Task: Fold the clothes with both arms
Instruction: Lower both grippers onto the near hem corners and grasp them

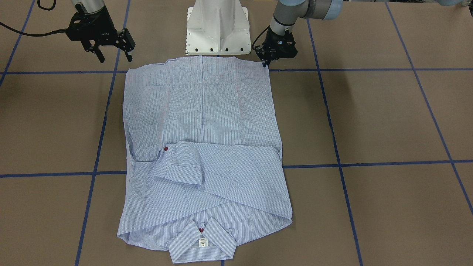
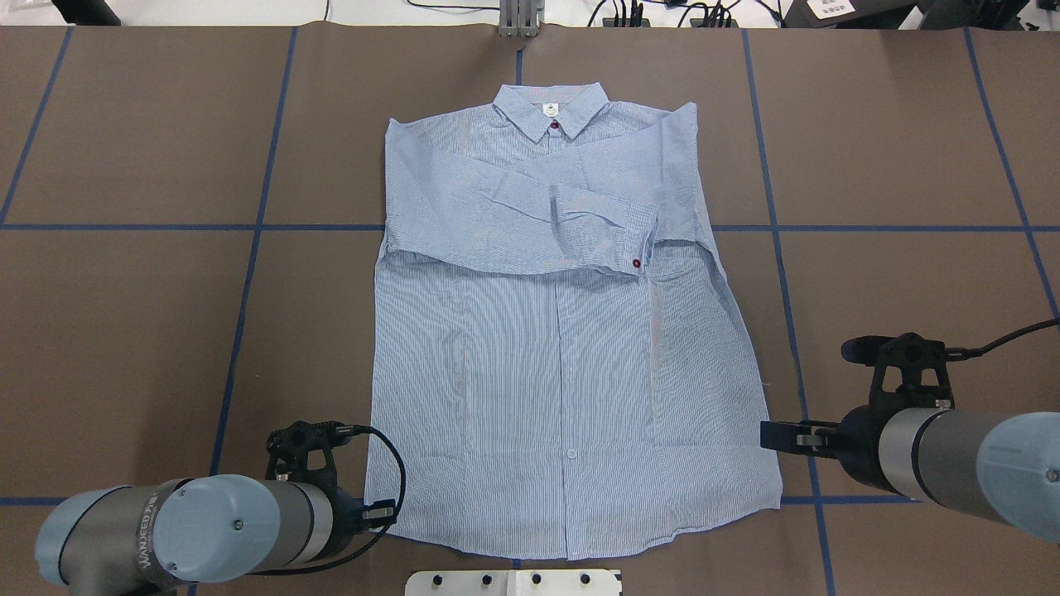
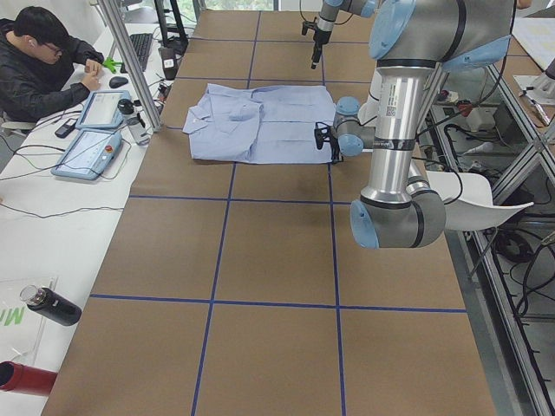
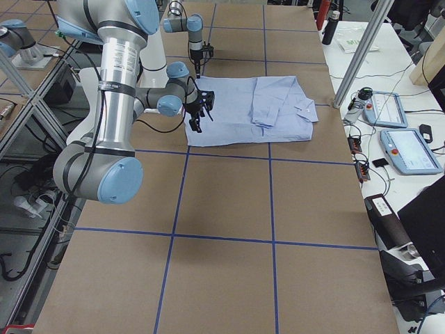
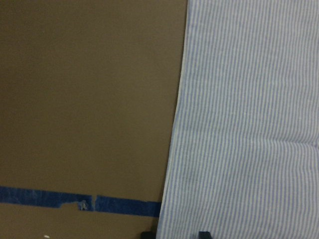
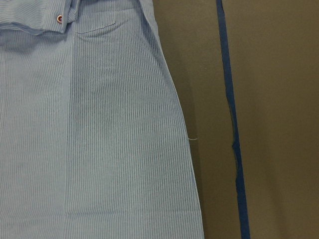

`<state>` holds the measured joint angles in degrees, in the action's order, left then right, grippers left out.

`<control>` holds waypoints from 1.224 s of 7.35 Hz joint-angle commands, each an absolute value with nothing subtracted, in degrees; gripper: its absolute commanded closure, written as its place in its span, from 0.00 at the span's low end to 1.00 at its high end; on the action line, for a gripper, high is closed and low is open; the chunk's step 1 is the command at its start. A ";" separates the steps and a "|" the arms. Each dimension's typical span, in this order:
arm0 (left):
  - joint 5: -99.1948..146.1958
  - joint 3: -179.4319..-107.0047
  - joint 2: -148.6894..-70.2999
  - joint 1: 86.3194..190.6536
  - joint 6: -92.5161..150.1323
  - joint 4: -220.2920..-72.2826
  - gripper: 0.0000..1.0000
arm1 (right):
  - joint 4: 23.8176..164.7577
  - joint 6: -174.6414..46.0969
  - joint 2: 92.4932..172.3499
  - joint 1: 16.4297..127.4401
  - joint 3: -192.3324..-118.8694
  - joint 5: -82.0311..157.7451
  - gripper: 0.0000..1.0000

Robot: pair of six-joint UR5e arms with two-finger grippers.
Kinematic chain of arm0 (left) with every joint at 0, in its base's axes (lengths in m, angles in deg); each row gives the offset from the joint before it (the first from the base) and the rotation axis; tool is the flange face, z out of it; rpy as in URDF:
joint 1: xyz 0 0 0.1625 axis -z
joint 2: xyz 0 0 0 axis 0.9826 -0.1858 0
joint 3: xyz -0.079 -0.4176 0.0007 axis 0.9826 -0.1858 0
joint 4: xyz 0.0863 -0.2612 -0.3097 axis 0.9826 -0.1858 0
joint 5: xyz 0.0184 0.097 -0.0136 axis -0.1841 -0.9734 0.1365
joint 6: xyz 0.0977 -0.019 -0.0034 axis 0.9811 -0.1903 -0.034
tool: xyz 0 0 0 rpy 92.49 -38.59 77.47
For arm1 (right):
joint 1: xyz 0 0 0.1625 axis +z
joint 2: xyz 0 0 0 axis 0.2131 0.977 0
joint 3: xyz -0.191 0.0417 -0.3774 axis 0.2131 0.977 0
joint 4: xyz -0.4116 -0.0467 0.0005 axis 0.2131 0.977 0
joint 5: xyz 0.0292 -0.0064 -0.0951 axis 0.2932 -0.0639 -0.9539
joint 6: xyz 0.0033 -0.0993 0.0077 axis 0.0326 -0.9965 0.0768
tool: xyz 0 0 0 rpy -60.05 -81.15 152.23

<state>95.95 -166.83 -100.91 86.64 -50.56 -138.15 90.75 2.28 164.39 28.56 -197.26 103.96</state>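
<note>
Left gripper [image 1: 266,61]: jaws parted. In the left wrist view the two dark fingertips [image 5: 203,234] stand astride the side edge of the shirt [image 2: 563,372], one over bare table, one over cloth. It is set low at the 7 o'clock corner of the garment as seen from overhead, at the hem. Whether it touches the cloth cannot be told.

Right gripper [image 1: 114,55]: jaws wide apart, nothing between them. It hangs above the table just off the shirt's 4 o'clock edge in the overhead view, apart from the cloth.

Shirt: light blue with fine white stripes and long sleeves, lying flat and face up at the middle of the table [image 2: 124,331].
- Collar [image 2: 551,103]: at 12 o'clock, on the far side from the robot, with a small white neck label [image 2: 548,109] and a dark red button [image 2: 554,125] below it.
- Hem: at 6 o'clock, just short of the white pedestal base [image 1: 218,26].
- Sleeves [image 2: 530,223]: both folded inward across the chest, overlapping. The upper cuff carries a dark red button [image 2: 636,263] and ends toward 3 o'clock.
- Chest pocket [image 6: 97,27]: just beside that cuff.
- Placket: runs straight from 12 to 6 o'clock.

Table: brown surface marked with a blue tape grid [image 2: 248,290].

Person [image 3: 39,61]: seated at a side bench in the left-end view, with teach pendants [image 3: 91,130] beside them.
</note>
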 commanded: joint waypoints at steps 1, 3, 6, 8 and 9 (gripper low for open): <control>95.92 -167.30 -101.06 86.85 -50.68 -137.15 1.00 | 90.75 2.28 164.39 28.48 -197.25 104.04 0.00; 95.84 -167.65 -101.15 86.94 -50.68 -137.15 1.00 | 90.58 2.37 164.48 28.12 -197.17 104.22 0.00; 95.75 -169.23 -101.24 86.85 -50.77 -137.23 1.00 | 90.49 6.39 164.65 25.94 -196.73 103.26 0.01; 95.66 -170.02 -101.41 86.76 -51.12 -137.23 1.00 | 90.40 9.56 164.74 21.47 -195.42 97.84 0.02; 94.79 -170.28 -101.41 86.59 -51.21 -137.23 1.00 | 81.79 11.58 165.00 19.01 -190.71 93.80 0.02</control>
<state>95.49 -169.88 -101.38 86.77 -51.03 -137.23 88.44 9.02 164.80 22.18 -194.76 98.46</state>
